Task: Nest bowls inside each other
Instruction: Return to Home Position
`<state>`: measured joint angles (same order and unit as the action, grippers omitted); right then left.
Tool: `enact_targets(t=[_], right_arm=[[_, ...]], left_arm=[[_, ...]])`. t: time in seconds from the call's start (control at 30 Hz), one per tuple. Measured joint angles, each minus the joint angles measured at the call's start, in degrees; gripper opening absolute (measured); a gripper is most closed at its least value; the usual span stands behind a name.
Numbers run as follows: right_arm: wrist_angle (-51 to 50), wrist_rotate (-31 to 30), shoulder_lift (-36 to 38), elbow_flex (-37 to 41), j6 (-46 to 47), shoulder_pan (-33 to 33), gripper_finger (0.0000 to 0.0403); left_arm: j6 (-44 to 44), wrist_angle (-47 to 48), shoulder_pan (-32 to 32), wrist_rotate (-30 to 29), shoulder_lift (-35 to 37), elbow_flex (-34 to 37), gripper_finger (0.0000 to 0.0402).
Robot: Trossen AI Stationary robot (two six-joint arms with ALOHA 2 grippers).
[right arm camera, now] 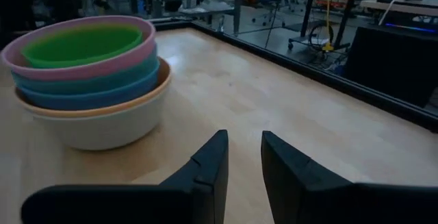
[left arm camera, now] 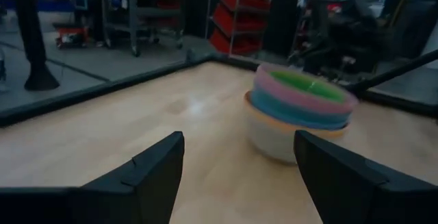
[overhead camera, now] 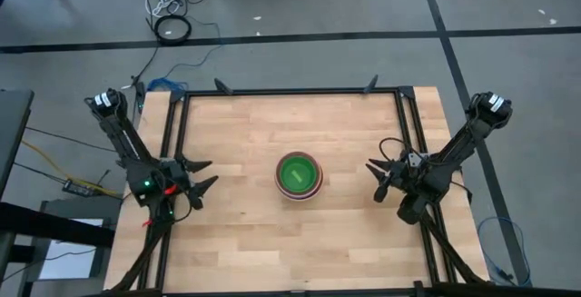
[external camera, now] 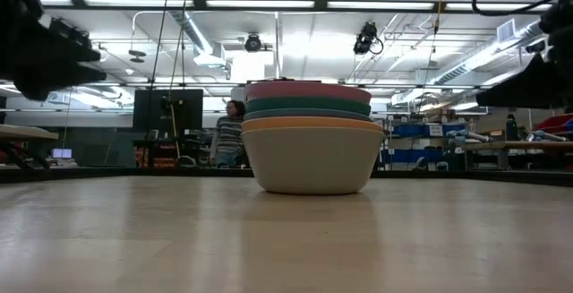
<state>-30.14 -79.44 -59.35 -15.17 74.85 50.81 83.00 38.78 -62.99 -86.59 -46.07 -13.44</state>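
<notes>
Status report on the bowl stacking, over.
Left gripper open, right gripper mostly shut, both empty, flanking. Colourful round plastic bowls nested between them, lime green innermost. Nothing blocking.

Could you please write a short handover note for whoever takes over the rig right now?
Left tool: open, empty, over the left side of the table, clear of the bowls.
Right tool: mostly shut, empty, over the right side, also clear.
Bowls: one nested stack mid-table. The grey-white bowl is at the bottom, then orange, blue, teal and pink rims. The lime green bowl is innermost. No loose bowl shows.
Done: nesting looks complete.
Left: seemingly only parking both arms.
</notes>
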Motion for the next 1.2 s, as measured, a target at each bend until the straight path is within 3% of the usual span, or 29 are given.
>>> enact_targets(t=[0.13,0.4,0.7,0.97,1.07,1.2], right_arm=[[2.3,-1.4,0.0,2.5,1.5,0.0,0.0075],[3.4,-0.1,0.0,4.3,8.0,-0.1,0.0075],[3.7,0.1,0.0,6.0,5.1,-0.1,0.0075],[12.2,-0.3,-2.0,9.4,0.0,-0.6,0.0075],[14.0,2.8,-2.6,9.6,1.2,-0.7,0.0075],[16.8,11.3,-2.5,9.7,2.0,-0.7,0.0075]], left_arm=[[-0.5,-5.1,1.9,1.5,-0.1,3.5,0.0284],[-10.0,-12.0,4.8,3.7,-0.5,5.8,0.0284],[-16.9,-11.9,7.2,5.0,-0.9,5.8,0.0284],[-21.4,-11.9,7.9,5.4,-1.2,5.8,0.0284],[-21.4,-12.2,7.9,6.2,-1.2,5.8,0.0284],[-21.3,-12.5,7.9,8.5,-1.2,5.9,0.0284]])
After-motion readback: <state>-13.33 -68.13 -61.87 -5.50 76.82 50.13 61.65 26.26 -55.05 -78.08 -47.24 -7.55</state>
